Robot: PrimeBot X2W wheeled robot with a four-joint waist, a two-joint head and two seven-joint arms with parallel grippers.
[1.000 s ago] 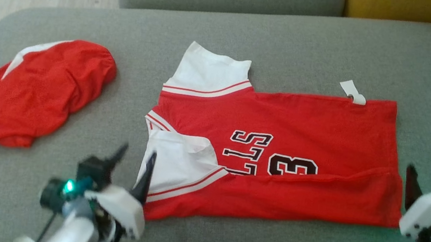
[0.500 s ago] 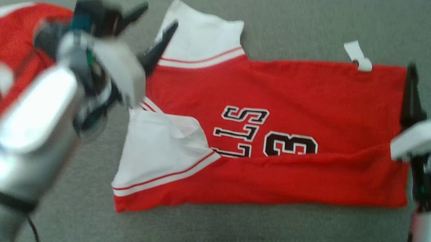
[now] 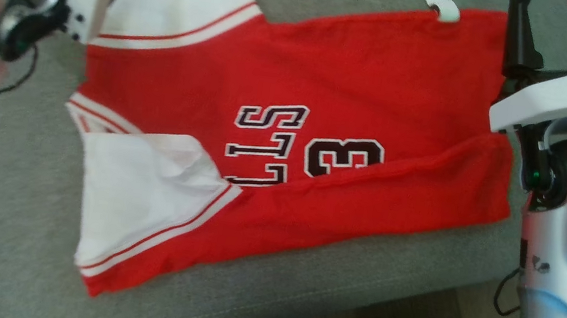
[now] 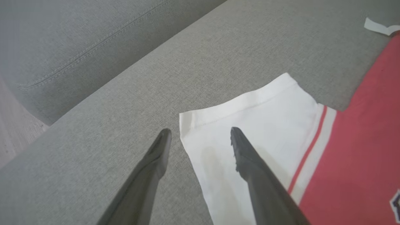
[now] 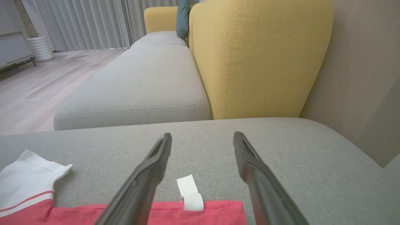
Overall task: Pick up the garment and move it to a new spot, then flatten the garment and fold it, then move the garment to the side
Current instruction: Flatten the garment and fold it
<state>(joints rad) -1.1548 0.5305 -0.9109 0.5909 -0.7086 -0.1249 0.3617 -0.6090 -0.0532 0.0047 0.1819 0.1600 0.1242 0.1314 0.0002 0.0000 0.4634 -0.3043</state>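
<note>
Left gripper [image 4: 200, 131] and right gripper [image 5: 202, 135] gape empty — red jersey [image 3: 381, 84] lies on sofa [image 3: 9, 199].

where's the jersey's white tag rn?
Head view, top right: the white tag sticks off the far hem of the red jersey, just left of the right gripper. In the right wrist view it appears between that gripper's open fingers.

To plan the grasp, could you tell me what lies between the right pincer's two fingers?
In the right wrist view: a white tag at the red-and-white jersey's hem, lying on the grey fabric sofa cushion.
</note>
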